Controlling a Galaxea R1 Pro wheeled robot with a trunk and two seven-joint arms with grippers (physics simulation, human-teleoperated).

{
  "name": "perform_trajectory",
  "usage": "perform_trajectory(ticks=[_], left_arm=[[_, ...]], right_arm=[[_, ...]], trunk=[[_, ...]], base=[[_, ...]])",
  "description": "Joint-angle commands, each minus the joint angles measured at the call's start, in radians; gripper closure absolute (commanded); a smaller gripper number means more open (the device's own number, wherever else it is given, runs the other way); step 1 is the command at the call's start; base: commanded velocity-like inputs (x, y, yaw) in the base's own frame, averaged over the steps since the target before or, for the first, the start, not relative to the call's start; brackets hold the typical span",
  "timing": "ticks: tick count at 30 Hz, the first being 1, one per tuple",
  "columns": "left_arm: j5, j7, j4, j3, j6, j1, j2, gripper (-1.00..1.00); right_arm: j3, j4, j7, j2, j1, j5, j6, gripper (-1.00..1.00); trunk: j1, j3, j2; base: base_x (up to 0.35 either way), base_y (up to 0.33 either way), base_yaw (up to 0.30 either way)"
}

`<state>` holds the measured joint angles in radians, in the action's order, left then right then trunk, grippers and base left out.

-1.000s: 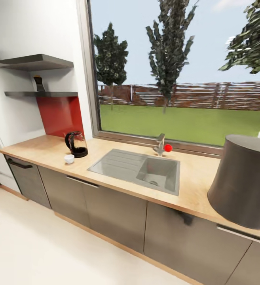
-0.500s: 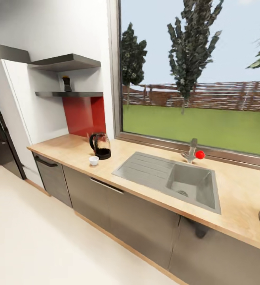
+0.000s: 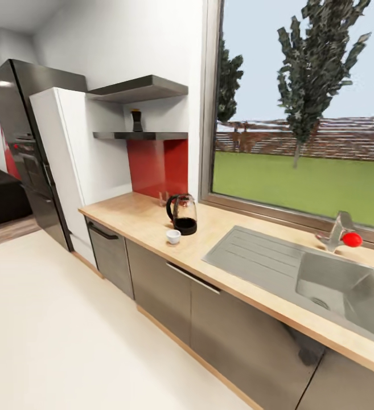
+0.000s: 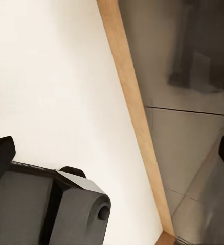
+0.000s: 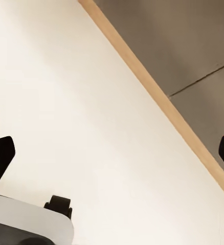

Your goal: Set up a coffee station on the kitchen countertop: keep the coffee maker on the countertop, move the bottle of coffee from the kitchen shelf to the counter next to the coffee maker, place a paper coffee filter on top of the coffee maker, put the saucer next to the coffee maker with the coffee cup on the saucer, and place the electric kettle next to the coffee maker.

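Your kettle (image 3: 182, 214) stands upright on the countertop (image 3: 135, 219), near the red backsplash (image 3: 156, 166) beside the window (image 3: 300, 114), with its loop handle turned toward the wall end. Just in front of it, toward the counter's edge, sits the cup (image 3: 173, 236), close to the kettle but apart from it. Above, on the lower of two dark shelves (image 3: 141, 135), you can make out the bottle (image 3: 136, 120), a small dark shape whose label is too small to read. Along the counter to the right, you see the steel sink (image 3: 300, 273) with its tap (image 3: 337, 230) and a red ball (image 3: 352, 239) beside the tap. Dark cabinets (image 3: 209, 319) run below the worktop; a white unit (image 3: 67, 165) and a black fridge (image 3: 21, 148) close off the far end.

Your left gripper (image 4: 112, 163) hangs over the pale floor (image 3: 67, 341) by the cabinet plinth, fingertips spread wide with nothing between them. Your right gripper (image 5: 112, 158) is likewise spread wide and empty, above the same floor and plinth.
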<state>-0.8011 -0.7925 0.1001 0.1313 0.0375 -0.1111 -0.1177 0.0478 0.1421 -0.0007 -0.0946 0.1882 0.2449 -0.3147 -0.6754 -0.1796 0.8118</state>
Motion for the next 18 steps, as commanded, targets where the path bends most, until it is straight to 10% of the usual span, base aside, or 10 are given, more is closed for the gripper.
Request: perform_trajectory(ticks=[1,18], left_arm=[[-0.010,-0.003,0.000,0.008,0.004,-0.001,0.000,-1.00],[-0.011,-0.002,0.000,0.008,0.005,-0.001,0.000,-1.00]], right_arm=[[0.004,-0.001,0.000,-0.001,0.000,-0.001,-0.003,-1.00],[0.004,-0.001,-0.001,-0.001,0.000,0.000,-0.003,-1.00]], trunk=[[-0.001,-0.001,0.001],[-0.001,-0.001,0.001]], base=[[0.242,0.269,0.268],[0.247,0.265,0.268]])
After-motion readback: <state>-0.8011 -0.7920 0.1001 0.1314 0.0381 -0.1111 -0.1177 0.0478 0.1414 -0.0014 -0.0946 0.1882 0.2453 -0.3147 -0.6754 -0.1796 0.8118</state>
